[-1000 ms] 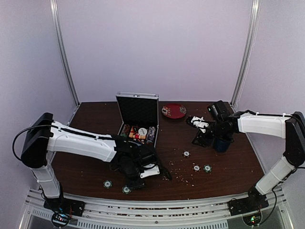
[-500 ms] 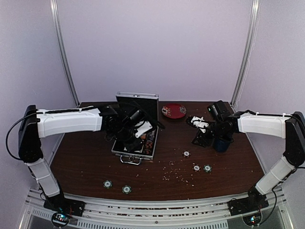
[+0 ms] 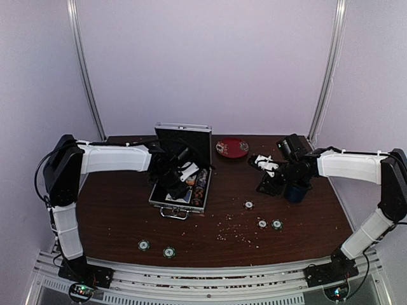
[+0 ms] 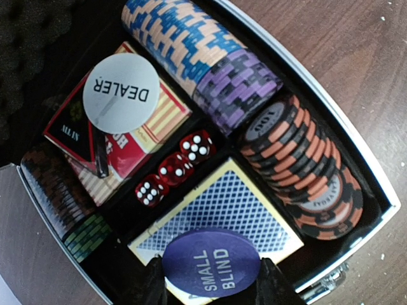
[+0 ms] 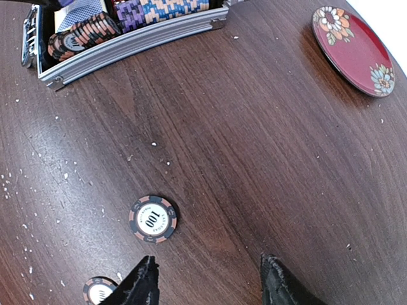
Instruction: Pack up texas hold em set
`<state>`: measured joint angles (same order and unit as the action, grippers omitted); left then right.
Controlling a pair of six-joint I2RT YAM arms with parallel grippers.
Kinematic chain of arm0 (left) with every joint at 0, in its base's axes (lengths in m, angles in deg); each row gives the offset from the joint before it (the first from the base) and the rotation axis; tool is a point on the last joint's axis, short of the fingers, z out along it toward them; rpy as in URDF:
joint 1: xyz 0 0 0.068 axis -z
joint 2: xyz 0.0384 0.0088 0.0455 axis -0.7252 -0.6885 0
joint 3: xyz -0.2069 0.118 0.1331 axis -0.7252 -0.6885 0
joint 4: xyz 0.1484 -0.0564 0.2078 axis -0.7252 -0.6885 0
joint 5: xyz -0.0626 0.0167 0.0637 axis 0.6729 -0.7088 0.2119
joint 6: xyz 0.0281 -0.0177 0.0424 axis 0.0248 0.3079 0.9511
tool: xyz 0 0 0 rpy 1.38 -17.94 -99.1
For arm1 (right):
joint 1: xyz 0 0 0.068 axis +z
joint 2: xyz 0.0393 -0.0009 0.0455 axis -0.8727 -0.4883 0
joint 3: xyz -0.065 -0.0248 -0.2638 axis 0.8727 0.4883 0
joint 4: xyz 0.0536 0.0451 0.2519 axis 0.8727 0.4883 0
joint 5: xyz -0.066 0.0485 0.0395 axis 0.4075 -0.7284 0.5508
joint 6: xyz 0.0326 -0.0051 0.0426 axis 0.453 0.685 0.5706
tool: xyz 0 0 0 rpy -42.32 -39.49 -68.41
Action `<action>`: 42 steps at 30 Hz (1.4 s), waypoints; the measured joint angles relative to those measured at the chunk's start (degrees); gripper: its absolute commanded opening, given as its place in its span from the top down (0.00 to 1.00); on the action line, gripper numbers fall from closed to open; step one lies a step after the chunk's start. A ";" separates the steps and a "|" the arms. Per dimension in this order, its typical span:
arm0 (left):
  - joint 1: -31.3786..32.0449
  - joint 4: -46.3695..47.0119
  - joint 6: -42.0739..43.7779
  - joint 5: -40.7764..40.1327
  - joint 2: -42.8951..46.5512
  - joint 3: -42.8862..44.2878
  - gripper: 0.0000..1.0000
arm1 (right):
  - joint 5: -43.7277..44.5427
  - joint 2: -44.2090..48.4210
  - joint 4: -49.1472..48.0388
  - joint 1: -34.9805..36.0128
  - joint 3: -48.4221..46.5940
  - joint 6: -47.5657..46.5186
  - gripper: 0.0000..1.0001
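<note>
Left arm has swung, within the last second, from low over the near edge of the surface to above the open case. Left hand pinches a purple SMALL BLIND disc flat between its fingers, directly over the blue-backed deck. Beyond the hand sit the red dice, then the red deck with the white DEALER disc on top; chip rows run along the hand's right. Reading: the disc is delivered to the case and needs only lowering and letting go. Right arm has not shifted. Right hand hangs spread, nothing between its fingers, over bare wood; a 100 chip lies just ahead and left of it, a second chip close by its left finger. Five loose chips remain out in the overhead view (two of them near the front edge), so packing looks well short of done. Can't tell whether the disc already touches the deck. The green chip row at the hand's left is deep in shadow. Case lid falls mostly outside the left wrist view, only its dark foam lining showing in the upper-left corner. Mug mostly hidden behind the right arm. Pale specks on the surface too small to identify.
</note>
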<state>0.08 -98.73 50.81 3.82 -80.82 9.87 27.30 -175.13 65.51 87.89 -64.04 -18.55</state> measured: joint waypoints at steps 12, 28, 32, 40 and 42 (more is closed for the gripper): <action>-0.50 0.92 0.04 1.51 -2.73 0.33 0.40 | -1.42 7.19 0.17 0.17 0.13 2.78 0.00; -0.72 1.88 -3.10 1.64 12.61 -5.86 0.24 | 1.79 7.87 -2.78 0.17 1.09 3.87 0.00; -3.23 4.72 -6.23 0.57 21.53 -12.50 0.31 | 2.45 7.98 -3.21 0.17 1.38 3.85 0.00; -18.51 9.77 -12.68 0.98 23.74 -23.08 0.52 | 3.04 7.91 -3.15 0.17 1.46 3.45 0.03; -21.05 11.04 -13.55 2.03 22.25 -23.34 0.55 | 3.02 7.85 -3.13 0.17 1.46 3.37 0.04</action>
<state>-20.97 -87.69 37.26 5.85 -58.57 -13.47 30.31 -167.29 62.39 88.06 -62.57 -15.19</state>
